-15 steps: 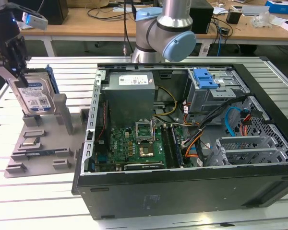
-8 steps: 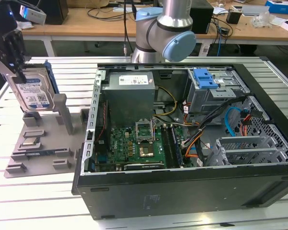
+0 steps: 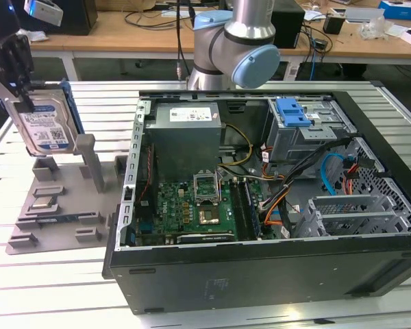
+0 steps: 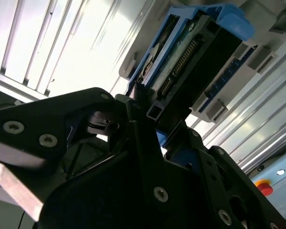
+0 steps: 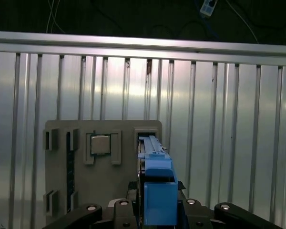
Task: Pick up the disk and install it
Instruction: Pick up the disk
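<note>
Case (image 3: pixel 260 281): open, side panel off, at exterior view's right. Drive cage (image 3: pixel 308 137) sits under blue latch (image 3: pixel 292 113). Fixture (image 3: pixel 55 205): grey, at exterior view's left, apart from case. Disk (image 3: pixel 44 127): upright, directly over fixture; cannot tell whether lower edge is clear of slot. Gripper (image 3: pixel 19 86): above disk, fingers (image 4: pixel 142 138) closed on its upper end, one against each flat face. Judgement: grasp made, pick-up at or near lift-off. Transfer to case and install not yet done.
</note>
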Controlling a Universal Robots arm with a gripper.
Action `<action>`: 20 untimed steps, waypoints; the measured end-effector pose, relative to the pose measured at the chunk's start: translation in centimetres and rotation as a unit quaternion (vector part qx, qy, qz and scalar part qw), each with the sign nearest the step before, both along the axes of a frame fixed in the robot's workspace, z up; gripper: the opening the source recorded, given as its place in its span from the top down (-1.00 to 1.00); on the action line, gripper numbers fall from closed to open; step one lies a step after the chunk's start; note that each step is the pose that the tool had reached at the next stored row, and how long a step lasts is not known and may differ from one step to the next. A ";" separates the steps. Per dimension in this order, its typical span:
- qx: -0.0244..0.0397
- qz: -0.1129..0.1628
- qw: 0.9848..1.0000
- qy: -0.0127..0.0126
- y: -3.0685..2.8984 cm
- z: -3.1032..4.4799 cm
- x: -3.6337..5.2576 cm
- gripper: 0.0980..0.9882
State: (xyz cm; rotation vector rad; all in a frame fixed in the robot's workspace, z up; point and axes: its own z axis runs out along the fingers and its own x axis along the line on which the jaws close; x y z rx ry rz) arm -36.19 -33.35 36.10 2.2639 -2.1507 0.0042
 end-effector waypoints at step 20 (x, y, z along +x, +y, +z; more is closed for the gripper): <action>0.000 0.000 1.000 0.000 0.16 4.16 0.00 0.39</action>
